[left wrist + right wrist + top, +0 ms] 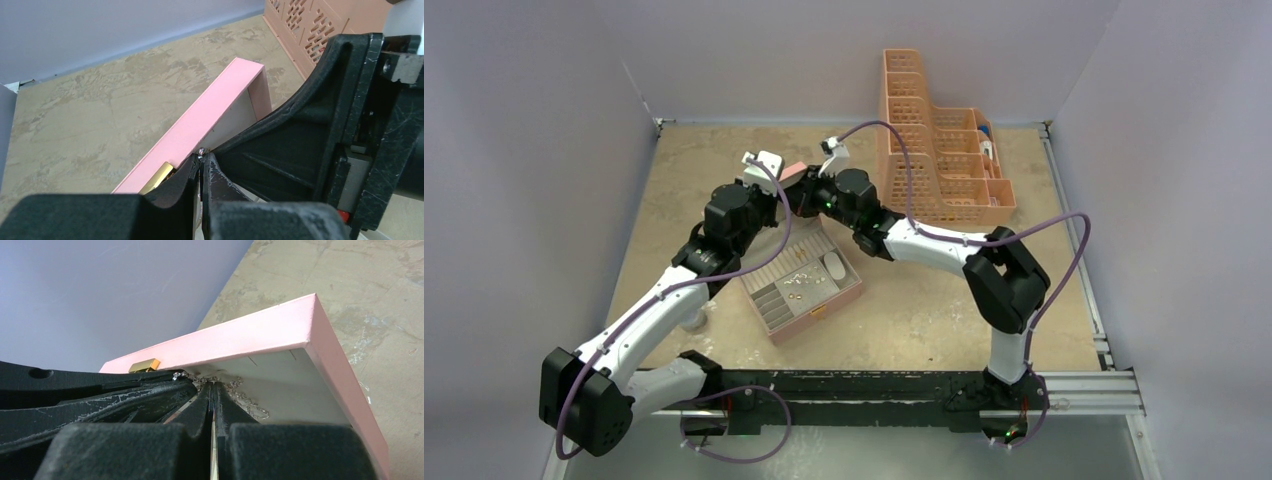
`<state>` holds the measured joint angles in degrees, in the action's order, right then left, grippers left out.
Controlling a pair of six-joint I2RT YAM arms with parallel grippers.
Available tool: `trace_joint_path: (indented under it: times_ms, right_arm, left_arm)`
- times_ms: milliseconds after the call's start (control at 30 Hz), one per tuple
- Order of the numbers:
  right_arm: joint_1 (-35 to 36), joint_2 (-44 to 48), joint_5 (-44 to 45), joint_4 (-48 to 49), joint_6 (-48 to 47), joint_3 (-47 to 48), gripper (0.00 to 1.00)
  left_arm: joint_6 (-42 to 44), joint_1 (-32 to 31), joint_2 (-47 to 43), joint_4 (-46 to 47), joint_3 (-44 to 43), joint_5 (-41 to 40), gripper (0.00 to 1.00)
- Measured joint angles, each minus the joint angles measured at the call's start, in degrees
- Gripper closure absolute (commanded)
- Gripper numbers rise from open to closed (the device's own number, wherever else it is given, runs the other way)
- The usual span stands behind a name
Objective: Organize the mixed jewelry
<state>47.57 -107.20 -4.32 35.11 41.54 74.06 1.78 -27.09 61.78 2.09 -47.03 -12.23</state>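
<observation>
Beige mottled tabletop (674,180) filling the frame's centre; pale lavender wall panels (524,150) enclosing it left, top, right; light falling evenly, possibly from overhead.

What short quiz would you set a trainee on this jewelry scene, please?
1. True or false: the pink rectangular jewelry box has its lid shut down flat.
2. Where do most of the tiny shiny metal jewelry pieces lie? A) scattered on the tabletop B) in the box's open tray C) in a glass bowl
3. Fill in: the left hand and right hand are both ____.
Key: 1 false; 2 B; 3 shut.
</observation>
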Motion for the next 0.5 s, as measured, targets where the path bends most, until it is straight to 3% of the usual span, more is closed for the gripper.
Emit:
trace_joint_path:
  times_ms: [500]
  right_arm:
    - [0.00,-0.46,-0.90,3.21,0.87,-0.50,1.00]
  left_arm:
    - [0.09,0.00,0.00,0.02,-0.11,-0.39,1.00]
